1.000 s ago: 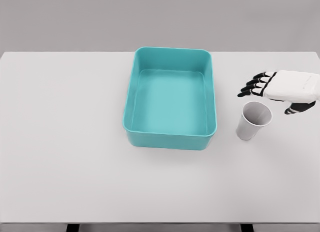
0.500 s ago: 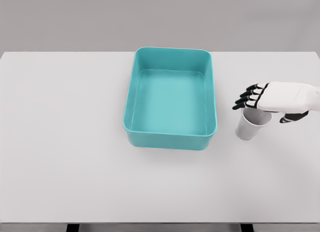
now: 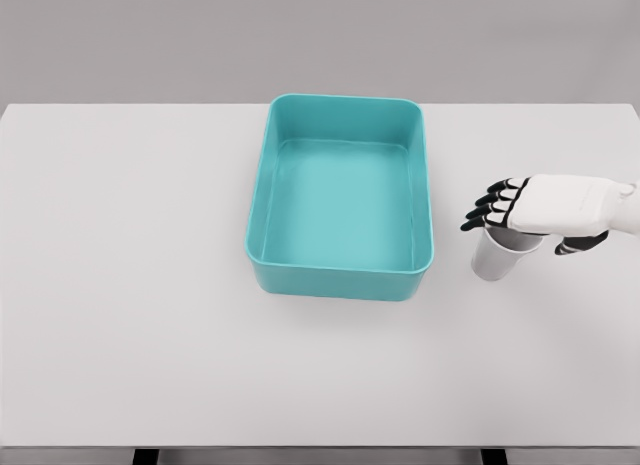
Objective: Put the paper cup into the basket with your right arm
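Robot hand (image 3: 530, 210) has lowered over the paper cup (image 3: 497, 259), fingers spread, nothing gripped. Grasp pending; basket (image 3: 341, 277) empty.

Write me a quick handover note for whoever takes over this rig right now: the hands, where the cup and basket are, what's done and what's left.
Right hand: over the mouth of the paper cup, fingers extended toward the basket, not closed on anything. It hides most of the cup's rim.
Left hand: not in view.
Paper cup: upright on the white table, just right of the basket and apart from it.
Basket: teal, mid-table, nothing inside.
Done: the reach to the cup only.
Left: grasp the cup, lift it, carry it left over the basket's near right wall, release inside.
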